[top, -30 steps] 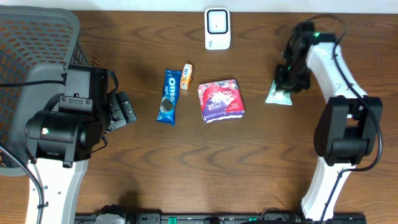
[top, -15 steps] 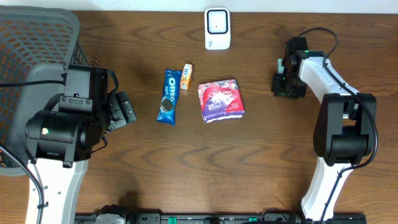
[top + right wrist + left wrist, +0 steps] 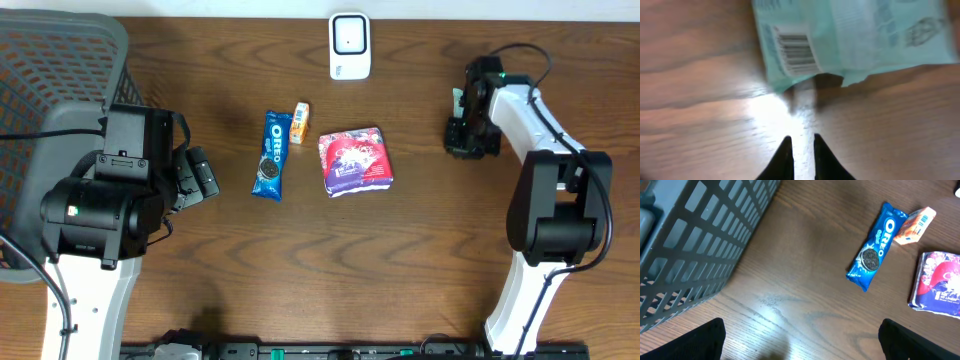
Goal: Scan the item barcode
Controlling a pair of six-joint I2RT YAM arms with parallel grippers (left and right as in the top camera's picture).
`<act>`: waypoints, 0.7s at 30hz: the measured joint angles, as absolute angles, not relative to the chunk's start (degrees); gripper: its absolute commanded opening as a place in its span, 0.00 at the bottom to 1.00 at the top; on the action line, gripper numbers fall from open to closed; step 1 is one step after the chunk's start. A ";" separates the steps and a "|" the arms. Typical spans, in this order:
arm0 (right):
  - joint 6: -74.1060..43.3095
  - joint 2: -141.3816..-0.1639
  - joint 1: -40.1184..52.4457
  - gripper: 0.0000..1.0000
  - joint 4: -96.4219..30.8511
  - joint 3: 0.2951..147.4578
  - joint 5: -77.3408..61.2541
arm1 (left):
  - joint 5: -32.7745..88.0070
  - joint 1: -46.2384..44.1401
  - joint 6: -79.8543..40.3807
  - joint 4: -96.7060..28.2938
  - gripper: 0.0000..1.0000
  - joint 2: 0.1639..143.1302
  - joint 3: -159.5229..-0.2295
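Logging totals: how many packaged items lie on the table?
4: Oreo pack, orange box beside it, red packet centre, teal packet by right gripper; basket contents unseen.

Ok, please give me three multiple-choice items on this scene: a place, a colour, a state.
1. The orange box lies: A) close beside the Oreo pack; B) on top of it; C) far from it.
2. The packet showing its barcode is: A) red; B) yellow; C) teal.
3. The left gripper is: A) shut on a pack; B) open and empty; C) shut and empty.
Answers: 1 A, they lie side by side overhead. 2 C, the right wrist view shows teal. 3 B, its jaws stand wide apart, nothing between.
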State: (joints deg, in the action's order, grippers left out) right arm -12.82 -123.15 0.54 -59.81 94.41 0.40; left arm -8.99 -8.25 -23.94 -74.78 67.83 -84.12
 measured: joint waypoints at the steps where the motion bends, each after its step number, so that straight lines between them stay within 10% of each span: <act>1: -12.82 -123.15 0.54 0.12 -61.45 96.25 -0.10 | -8.99 -8.25 -23.94 -74.76 0.98 67.83 -84.12; 21: -12.86 -123.15 -0.58 0.27 -38.87 99.57 2.87 | -8.99 -8.25 -23.94 -74.81 0.98 67.83 -84.12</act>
State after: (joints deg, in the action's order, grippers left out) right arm -12.86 -123.15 -0.58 -38.87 99.57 2.87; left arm -8.99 -8.25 -23.94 -74.81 67.83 -84.12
